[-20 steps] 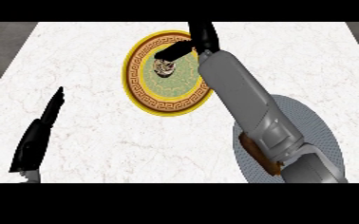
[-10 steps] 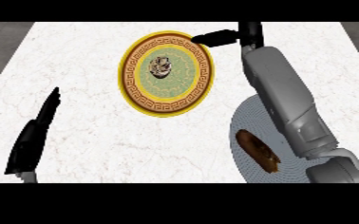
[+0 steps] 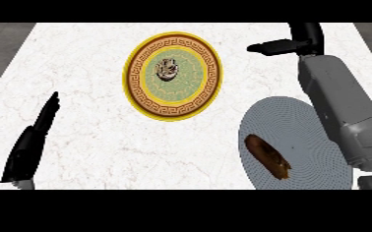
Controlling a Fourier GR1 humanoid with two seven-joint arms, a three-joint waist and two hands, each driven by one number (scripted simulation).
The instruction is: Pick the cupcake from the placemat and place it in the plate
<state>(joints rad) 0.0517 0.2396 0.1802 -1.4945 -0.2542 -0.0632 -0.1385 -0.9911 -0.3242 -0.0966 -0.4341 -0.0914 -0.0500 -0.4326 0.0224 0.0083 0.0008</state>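
The cupcake [image 3: 167,69] sits on the yellow, green and brown patterned plate [image 3: 145,101], a little above the plate's middle. My right hand [image 3: 294,42] is off to the plate's right, near the counter's far edge, open with its fingers pointing left and holding nothing. The grey round placemat [image 3: 298,128] lies at the lower right, partly under my right forearm. My left hand [image 3: 33,140] rests open at the left edge, fingers up.
A brown pastry-like item [image 3: 267,156] lies on the placemat's lower left part. The white marble counter [image 3: 94,128] spreads around the plate and ends at darker edges left and right.
My right hand has let go of the cupcake on the plate and drawn away to the right, uncovering the placemat. The left hand has stayed put.
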